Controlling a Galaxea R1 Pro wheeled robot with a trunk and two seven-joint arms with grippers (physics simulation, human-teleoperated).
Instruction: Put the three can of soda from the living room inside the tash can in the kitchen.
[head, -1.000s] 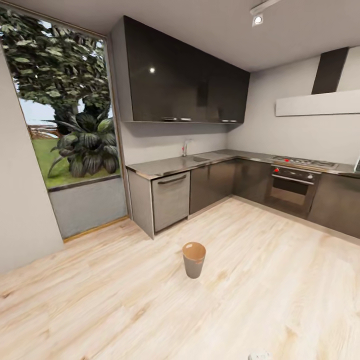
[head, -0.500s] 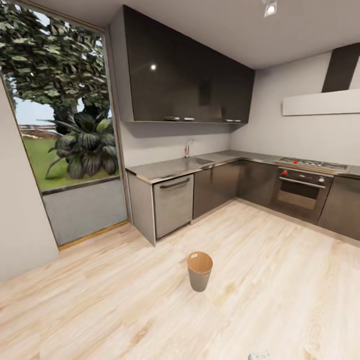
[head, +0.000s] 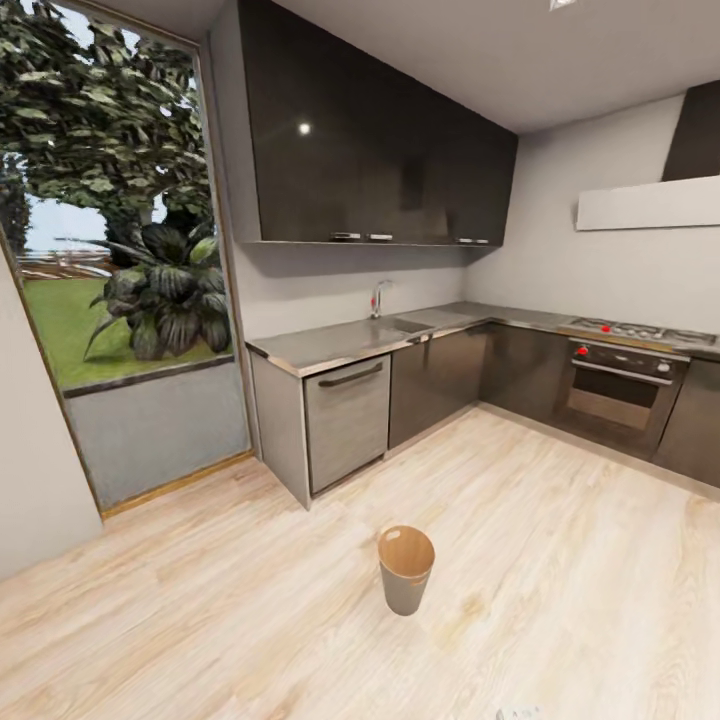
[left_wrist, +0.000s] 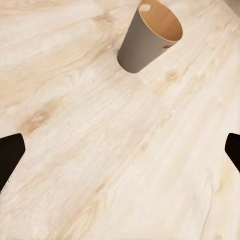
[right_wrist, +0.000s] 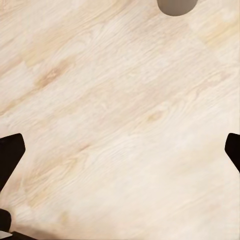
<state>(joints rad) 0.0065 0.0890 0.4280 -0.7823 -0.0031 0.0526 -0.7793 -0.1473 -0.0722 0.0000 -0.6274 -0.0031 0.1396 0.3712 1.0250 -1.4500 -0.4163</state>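
Bin (head: 406, 568) stands upright on the wood floor (head: 560, 600) in the kitchen, well apart from the dishwasher (head: 346, 421) and the oven (head: 620, 396); its tan inside is bare. Left gripper (left_wrist: 120, 150) hangs above the floor with fingers (left_wrist: 10, 155) spread wide, nothing between them, bin ahead of it. Right gripper (right_wrist: 120, 150) is likewise wide apart over bare planks.

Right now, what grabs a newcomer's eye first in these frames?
Probably the small grey bin standing upright and alone on the pale wood floor, its tan inside showing. Behind it, glossy dark cabinets hang over a steel counter along the far wall. At the left, a tall window opens onto leafy green plants.
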